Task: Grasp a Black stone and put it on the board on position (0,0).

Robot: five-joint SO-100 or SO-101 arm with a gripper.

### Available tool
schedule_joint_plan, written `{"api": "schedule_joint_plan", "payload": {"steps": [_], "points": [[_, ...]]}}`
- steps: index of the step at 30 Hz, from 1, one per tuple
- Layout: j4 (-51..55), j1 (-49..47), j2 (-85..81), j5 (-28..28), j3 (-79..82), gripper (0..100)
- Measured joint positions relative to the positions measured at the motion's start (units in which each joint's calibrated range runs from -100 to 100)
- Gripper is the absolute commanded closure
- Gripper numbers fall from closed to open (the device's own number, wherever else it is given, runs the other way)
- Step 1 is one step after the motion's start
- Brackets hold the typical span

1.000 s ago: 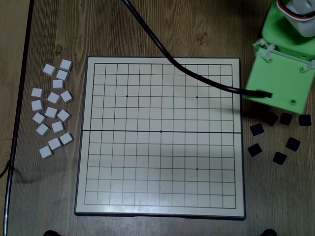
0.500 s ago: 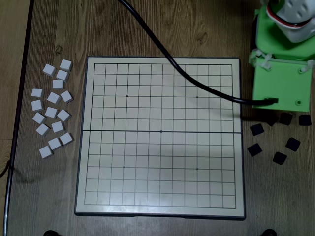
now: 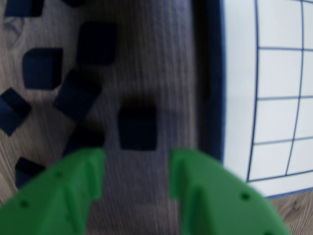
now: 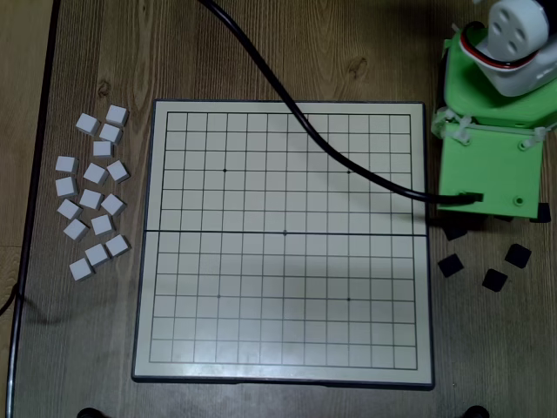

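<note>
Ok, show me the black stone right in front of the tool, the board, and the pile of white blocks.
Black stone (image 3: 138, 128): wrist view, its front face.
Board (image 4: 261, 348): overhead view, bare grid near bottom.
White blocks (image 4: 95, 173): overhead view, one block mid-pile.

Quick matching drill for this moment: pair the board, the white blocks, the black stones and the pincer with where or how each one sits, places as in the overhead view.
Things:
1. board
2. white blocks
3. black stones
4. pincer

Places or states:
A. left of the board
B. open, above a black stone in the wrist view
C. middle of the table, no pieces on it
D. right of the board

Pairs: 1-C, 2-A, 3-D, 4-B
</note>
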Motion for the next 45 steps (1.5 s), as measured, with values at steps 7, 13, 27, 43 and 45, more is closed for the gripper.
{"api": "schedule_joint_plan", "payload": {"steps": [7,13,27,43,45], "points": [[-3.17,-0.86,0.00,-0.54,3.93,89],[-3.89,-1.83,0.00,-0.78,4.20,89],[-4.76,-2.48,0.00,-0.73,4.20,88],[-7.70,-2.16,1.28,-0.73,6.53,88],[-8.09,-2.05,1.28,-0.73,6.88,88]]}}
